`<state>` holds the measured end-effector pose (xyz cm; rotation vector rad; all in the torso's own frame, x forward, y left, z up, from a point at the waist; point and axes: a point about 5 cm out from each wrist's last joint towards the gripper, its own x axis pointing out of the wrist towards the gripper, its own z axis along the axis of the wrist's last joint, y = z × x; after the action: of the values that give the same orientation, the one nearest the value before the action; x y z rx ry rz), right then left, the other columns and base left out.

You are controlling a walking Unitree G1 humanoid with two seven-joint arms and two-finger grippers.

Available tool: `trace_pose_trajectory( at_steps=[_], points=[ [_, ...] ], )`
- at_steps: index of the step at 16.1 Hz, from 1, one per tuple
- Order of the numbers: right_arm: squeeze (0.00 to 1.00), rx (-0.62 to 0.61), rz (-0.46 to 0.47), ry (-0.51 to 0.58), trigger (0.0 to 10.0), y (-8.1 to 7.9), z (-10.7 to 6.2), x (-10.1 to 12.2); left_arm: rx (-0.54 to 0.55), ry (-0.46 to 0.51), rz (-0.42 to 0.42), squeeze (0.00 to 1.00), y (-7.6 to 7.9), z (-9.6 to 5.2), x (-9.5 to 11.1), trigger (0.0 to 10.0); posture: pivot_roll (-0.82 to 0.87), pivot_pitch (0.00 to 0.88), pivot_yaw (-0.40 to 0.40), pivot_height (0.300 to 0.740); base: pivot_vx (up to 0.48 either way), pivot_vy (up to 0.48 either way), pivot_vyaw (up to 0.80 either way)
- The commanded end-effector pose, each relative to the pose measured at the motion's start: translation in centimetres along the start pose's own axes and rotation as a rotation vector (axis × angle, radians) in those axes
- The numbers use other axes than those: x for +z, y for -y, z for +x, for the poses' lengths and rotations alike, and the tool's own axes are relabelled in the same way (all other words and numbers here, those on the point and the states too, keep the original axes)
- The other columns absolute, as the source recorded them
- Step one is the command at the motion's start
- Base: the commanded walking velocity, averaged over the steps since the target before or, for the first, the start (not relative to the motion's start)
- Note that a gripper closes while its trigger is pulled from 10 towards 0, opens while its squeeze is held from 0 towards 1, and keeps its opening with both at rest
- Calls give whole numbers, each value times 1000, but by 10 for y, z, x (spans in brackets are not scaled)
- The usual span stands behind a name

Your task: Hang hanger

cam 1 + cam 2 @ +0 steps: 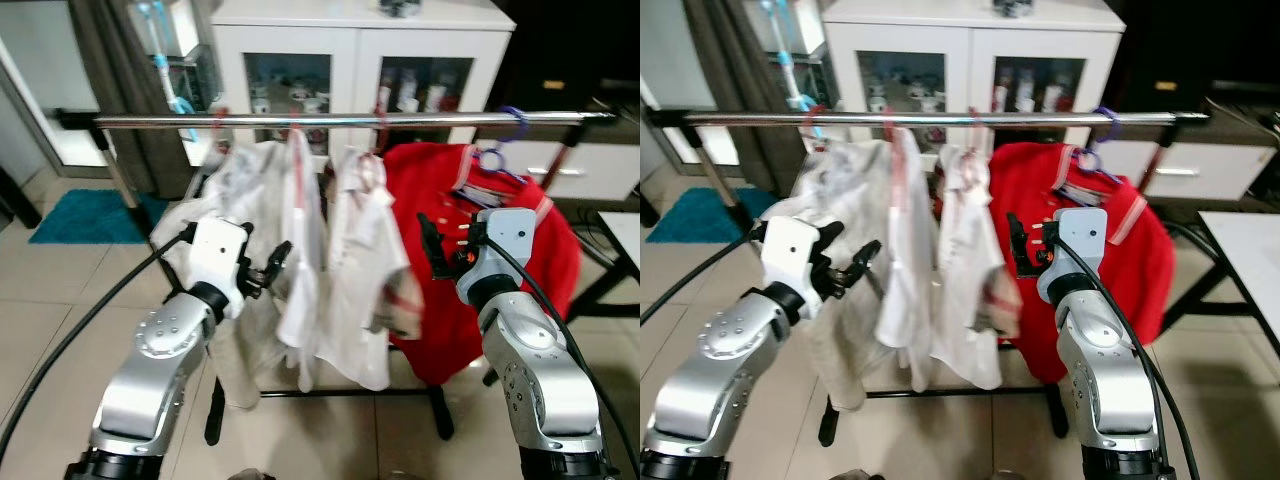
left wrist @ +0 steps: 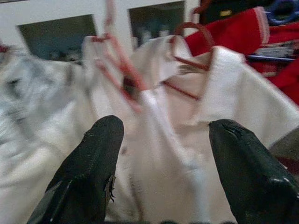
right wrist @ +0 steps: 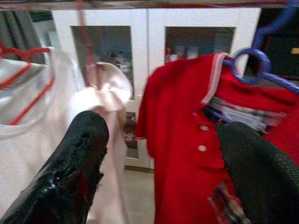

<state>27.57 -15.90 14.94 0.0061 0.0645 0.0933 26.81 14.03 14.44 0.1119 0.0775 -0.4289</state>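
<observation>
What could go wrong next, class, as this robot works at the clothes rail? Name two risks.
The open left gripper sits right against the crowded white shirts, so its fingers might snag cloth or pull a red hanger askew. The open right gripper is close before the red polo shirt; a bump could swing its blue hanger along the rail.

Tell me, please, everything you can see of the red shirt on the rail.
The red shirt is a polo of soft-looking fabric with a pale-edged collar, a checked inner neck band and small pale buttons. It hangs on a blue hanger from the metal rail, at the robot's right end, beside white garments. The right hand hovers open before it.
</observation>
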Motion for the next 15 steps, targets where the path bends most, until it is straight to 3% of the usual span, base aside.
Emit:
trace_pose_trajectory(
  at_steps=[1, 9, 15],
  points=[
    [1000, 22, -11, 12, 10000, -5, 3, 4, 19, 7, 13, 0, -2, 1, 1, 10000, -64, 0, 25, 740, 0, -262, 563],
    [1000, 46, 4, 13, 10000, -13, 12, 3, 22, 7, 35, 0, -4, 3, 0, 10000, -53, 0, 22, 740, 0, -251, 721],
    [1000, 33, 16, 24, 10000, -13, 13, 2, 21, 8, 39, 0, -6, 4, -1, 10000, -62, 0, 31, 740, 0, -40, 647]
  ],
)
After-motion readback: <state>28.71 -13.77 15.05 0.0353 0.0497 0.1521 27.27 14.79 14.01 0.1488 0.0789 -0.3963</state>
